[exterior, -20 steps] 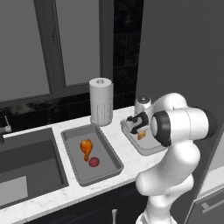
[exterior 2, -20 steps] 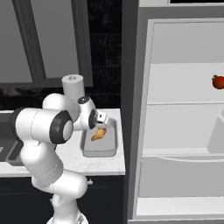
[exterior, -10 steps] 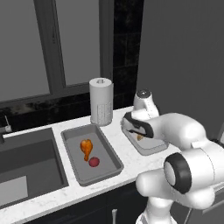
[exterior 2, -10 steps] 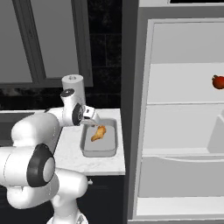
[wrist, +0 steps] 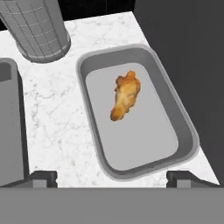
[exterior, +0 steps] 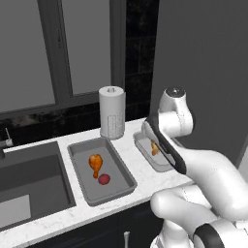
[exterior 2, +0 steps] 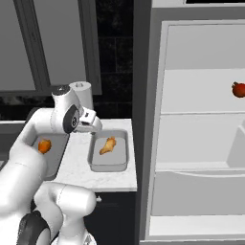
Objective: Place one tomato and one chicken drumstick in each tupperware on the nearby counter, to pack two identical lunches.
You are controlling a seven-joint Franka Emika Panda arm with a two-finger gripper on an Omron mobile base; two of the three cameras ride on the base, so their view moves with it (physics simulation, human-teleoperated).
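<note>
Since a second ago my arm has swung up and back from the right-hand tupperware [wrist: 186,131], and the end effector [wrist: 111,177] now hangs above it with its jaws spread wide and nothing between them. In the hand view a chicken drumstick [wrist: 125,100] lies alone in that tray, toward the upper middle of the frame. In the left base view the other tupperware [exterior: 82,151] sits at centre-left and already holds its own drumstick [exterior: 95,163] with a tomato [exterior: 103,179] just below it, so I judge that lunch packed.

What remains, as I read it, is one tomato for the right tray. I see a second tomato [exterior 2: 238,89] at the far right edge of the right base view, on a white fridge shelf [exterior 2: 196,111] well apart from the worktop [wrist: 57,109]. The next move calls for turning the arm toward the open fridge, reaching in over that shelf with the jaws open, and closing gently on a round thing that may roll.

Nearby, a paper-towel roll [exterior: 112,112] stands upright behind and between the two trays, at the upper left of the hand view, and the dark sink [exterior: 29,184] lies at lower left of the left base view. The fridge's side wall [exterior 2: 142,95] stands between tray and tomato, so I must swing clear of it.
</note>
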